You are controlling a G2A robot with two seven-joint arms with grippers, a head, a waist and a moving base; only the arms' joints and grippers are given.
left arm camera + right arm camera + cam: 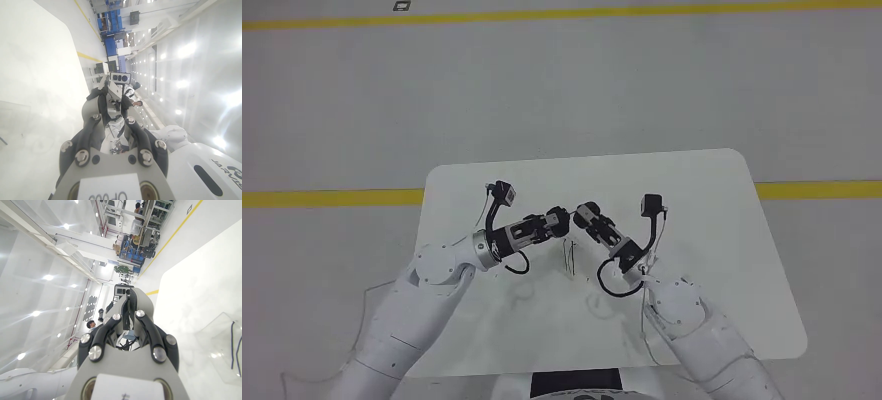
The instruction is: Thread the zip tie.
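We see thin dark plastic zip ties lying mid-frame, just below the parted left gripper and the clenched right gripper.

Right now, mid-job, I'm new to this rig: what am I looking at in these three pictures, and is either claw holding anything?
It is a two-armed robot at a white table. The top view looks down from above its arms; the other two come from cameras on each wrist. The left claw and right claw face each other closely above the table's middle. Near them, thin dark strips, likely zip ties, lie on a clear tray. Whether either claw holds one is too small to tell.
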